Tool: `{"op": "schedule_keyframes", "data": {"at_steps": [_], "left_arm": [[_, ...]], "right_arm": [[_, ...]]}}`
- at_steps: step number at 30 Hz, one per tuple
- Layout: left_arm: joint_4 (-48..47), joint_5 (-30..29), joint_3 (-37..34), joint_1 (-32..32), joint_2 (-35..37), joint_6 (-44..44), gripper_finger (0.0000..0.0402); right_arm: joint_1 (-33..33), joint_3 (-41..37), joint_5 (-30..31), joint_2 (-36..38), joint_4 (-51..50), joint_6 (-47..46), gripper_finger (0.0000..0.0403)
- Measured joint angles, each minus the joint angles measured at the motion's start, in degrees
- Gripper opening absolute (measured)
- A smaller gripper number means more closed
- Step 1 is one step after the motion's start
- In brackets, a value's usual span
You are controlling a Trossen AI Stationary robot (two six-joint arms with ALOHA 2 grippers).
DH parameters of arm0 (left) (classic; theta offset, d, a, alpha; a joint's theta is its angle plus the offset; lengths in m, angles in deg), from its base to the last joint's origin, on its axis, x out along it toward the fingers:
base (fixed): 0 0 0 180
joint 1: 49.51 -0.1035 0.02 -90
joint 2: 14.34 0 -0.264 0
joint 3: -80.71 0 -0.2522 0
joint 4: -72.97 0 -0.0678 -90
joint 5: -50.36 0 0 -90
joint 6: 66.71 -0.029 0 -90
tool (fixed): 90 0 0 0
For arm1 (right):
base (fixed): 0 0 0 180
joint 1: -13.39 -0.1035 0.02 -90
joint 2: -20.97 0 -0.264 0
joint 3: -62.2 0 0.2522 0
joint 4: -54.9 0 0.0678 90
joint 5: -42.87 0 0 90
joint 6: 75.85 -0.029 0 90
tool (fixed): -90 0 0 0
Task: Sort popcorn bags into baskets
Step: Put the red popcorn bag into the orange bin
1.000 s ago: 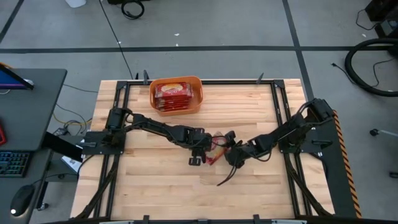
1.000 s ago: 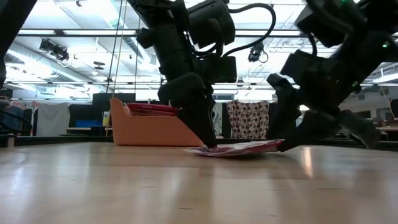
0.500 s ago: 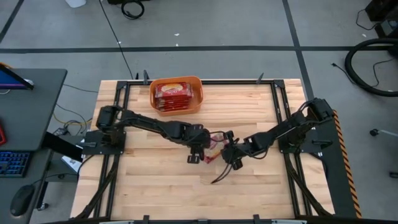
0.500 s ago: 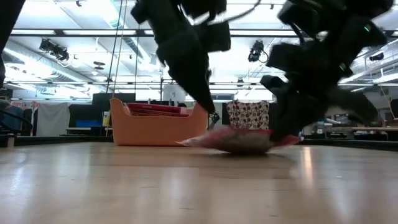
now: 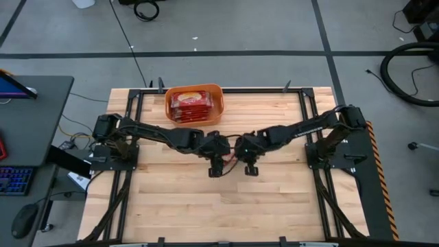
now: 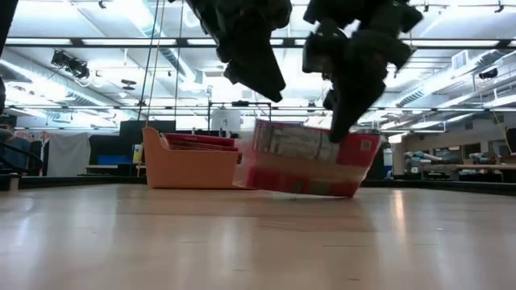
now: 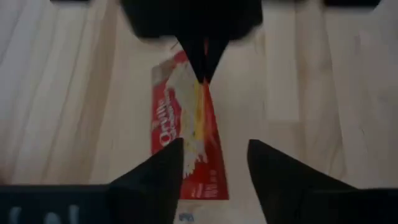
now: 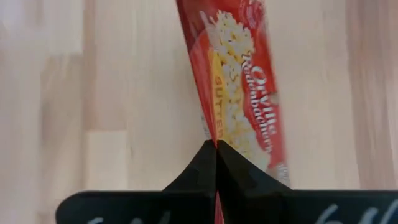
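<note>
A red popcorn bag (image 6: 306, 157) hangs tilted in mid-table, with my right gripper (image 6: 339, 129) shut on it. The same bag shows in the right wrist view (image 8: 239, 81) and between both grippers from above (image 5: 231, 159). My left gripper (image 7: 214, 168) stands open just above the bag's other end and is apart from it in the low view (image 6: 270, 84). The orange basket (image 5: 221, 103) sits at the table's far edge with several red bags lying flat inside. My right gripper pinches the bag's upper edge (image 8: 217, 134) between its two shut fingers, coming from above and slanting down. In the low view the hold is near the bag's upper right corner (image 6: 347, 149). The bag hangs on edge below the fingers. Whether its lower edge (image 6: 294, 190) touches the table, I cannot tell.
Black frame rails (image 5: 134, 137) run along the table's left, right and far sides. Bare wood (image 5: 226, 206) stretches toward the near edge. A dark desk (image 5: 34, 116) stands left of the table.
My right gripper has taken hold of the bag that lay flat on the table, then gone up and toward the table's left and far side with it. The bag now hangs on edge. My left gripper has come off the bag and risen.
</note>
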Motion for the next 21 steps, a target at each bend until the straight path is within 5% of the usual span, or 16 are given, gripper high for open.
{"op": "schedule_keyframes", "data": {"at_steps": [10, 21], "left_arm": [[-3.1, 1.0, 0.0, -0.8, 0.1, -1.0, 0.0222], [-8.1, 0.9, 0.0, -1.1, 0.2, -5.2, 0.0160]], "right_arm": [[3.4, 5.9, -6.1, 0.0, -2.0, -5.3, 0.0003], [2.6, 9.0, -0.1, 1.8, -1.4, -3.5, 0.0004]]}}
